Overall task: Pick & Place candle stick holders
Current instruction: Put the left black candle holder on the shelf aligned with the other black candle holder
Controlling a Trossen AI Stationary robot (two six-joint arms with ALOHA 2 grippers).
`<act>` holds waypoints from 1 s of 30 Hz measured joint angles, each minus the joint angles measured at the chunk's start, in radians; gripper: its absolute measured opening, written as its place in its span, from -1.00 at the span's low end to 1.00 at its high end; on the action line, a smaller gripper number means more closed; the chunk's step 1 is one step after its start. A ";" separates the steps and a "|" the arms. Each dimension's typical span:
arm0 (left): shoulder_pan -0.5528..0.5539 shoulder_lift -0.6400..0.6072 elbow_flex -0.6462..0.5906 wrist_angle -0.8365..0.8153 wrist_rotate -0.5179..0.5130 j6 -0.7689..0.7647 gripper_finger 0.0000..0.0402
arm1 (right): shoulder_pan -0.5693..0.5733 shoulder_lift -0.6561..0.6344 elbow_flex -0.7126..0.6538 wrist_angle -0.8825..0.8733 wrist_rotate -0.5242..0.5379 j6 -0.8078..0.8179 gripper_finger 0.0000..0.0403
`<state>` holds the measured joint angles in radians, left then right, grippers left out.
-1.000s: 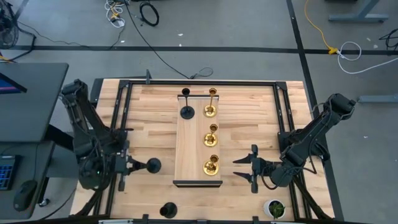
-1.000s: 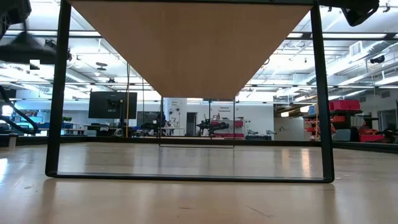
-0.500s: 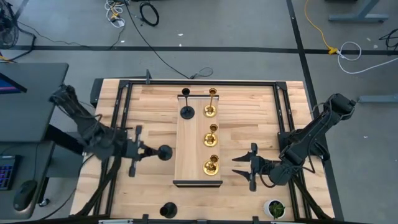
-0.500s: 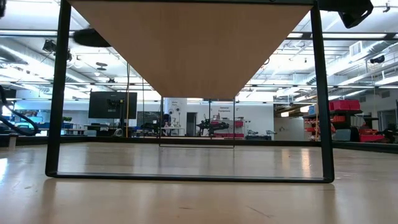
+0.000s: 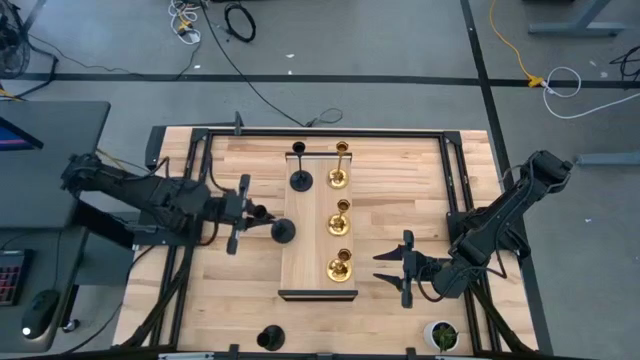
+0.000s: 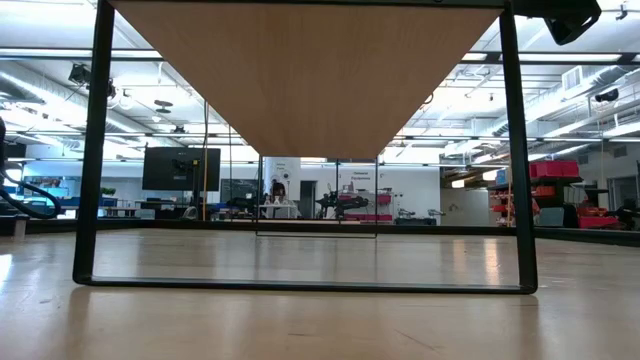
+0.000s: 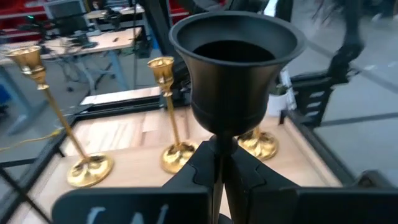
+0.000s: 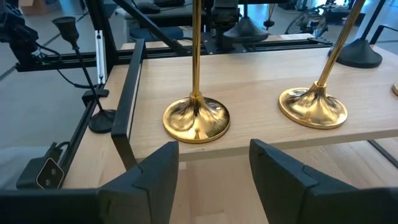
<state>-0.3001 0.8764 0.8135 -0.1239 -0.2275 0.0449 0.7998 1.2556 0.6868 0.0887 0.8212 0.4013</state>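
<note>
My left gripper (image 5: 245, 212) is shut on a black candlestick (image 5: 284, 232) at the left edge of the raised wooden board (image 5: 310, 260). Its cup fills the left wrist view (image 7: 233, 62). On the board stand three gold candlesticks (image 5: 339, 178) (image 5: 340, 222) (image 5: 341, 267) and one black one (image 5: 299, 180), each on its round base. Another black candlestick (image 5: 270, 338) stands at the table's near edge. My right gripper (image 5: 385, 268) is open and empty, right of the board, facing the nearest gold base (image 8: 196, 119). My left gripper pinches the black candlestick's thin stem just below the cup (image 7: 216, 146) between its two fingers (image 7: 193, 177). The fingers come level from the table's left and lie across the stem. The cup stands up above the fingers. I cannot tell whether the base touches the board.
A small green plant in a white pot (image 5: 441, 335) stands at the near right corner. A black frame (image 5: 200, 200) runs round the table. The board stands on a black leg frame (image 6: 90, 200), with open room beneath it.
My left gripper has gone toward the table's far edge and right, from the near left up to the board's left edge. It has carried the black candlestick along in the air. My right gripper has kept still.
</note>
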 joint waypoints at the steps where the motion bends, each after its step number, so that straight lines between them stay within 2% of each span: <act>1: 0.016 0.004 0.000 0.006 0.027 -0.006 -0.93 | 0.000 0.000 0.000 0.000 0.000 -0.004 -0.03; 8: 0.112 0.093 0.001 0.066 0.097 -0.007 -0.93 | 0.000 0.000 0.000 0.000 0.001 -0.017 -0.03; 12: 0.160 0.142 0.000 0.124 0.176 -0.006 -0.93 | 0.000 0.000 0.000 0.000 0.001 -0.017 -0.03; 30: 0.260 0.193 0.001 0.184 0.303 -0.025 -0.93 | 0.000 0.000 0.000 0.000 0.001 -0.017 -0.03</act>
<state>-0.0402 1.0697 0.8143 0.0601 0.0752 0.0203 0.7998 1.2556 0.6868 0.0887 0.8219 0.3840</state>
